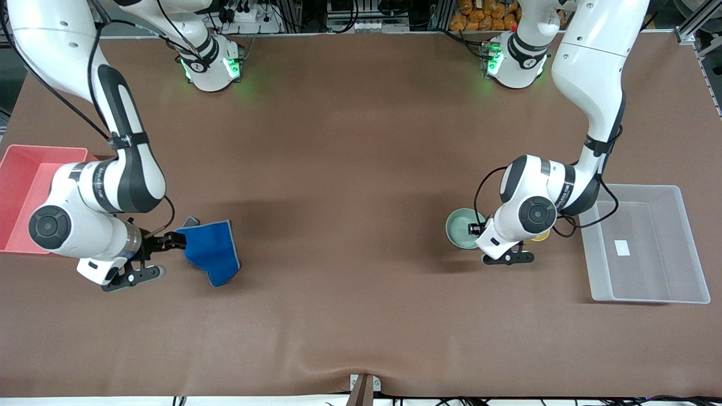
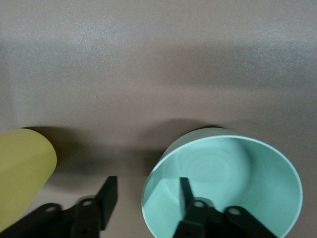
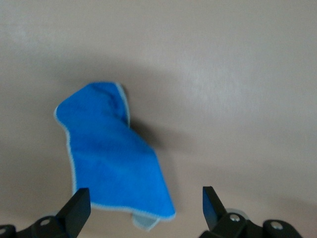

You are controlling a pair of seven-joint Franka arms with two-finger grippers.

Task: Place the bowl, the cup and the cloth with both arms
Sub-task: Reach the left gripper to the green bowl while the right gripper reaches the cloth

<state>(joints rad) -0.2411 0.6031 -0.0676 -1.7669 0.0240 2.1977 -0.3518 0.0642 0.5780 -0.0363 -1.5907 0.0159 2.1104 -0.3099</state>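
Bowl [image 2: 223, 173] rim sits btwn left gripper [image 2: 148, 191] fingers, half-closed; right gripper [image 3: 146, 206] wide open, empty, beside cloth [image 3: 111, 158].

1. The bowl [image 1: 461, 227] stands on the table [image 1: 350, 186] toward the left arm's end, with the cup [image 1: 540, 235] near it, closer to that end.
2. The clear bin [image 1: 646, 243] lies just beside the cup, closer still to that end.
3. The left gripper [image 2: 148, 196] straddles the bowl's rim, one finger inside, one outside between bowl and cup.
4. The cloth [image 1: 211, 248] lies toward the right arm's end.
5. The right gripper [image 3: 143, 206] is at the cloth's edge.
6. The tray [image 1: 22, 194] lies at that end's table edge.
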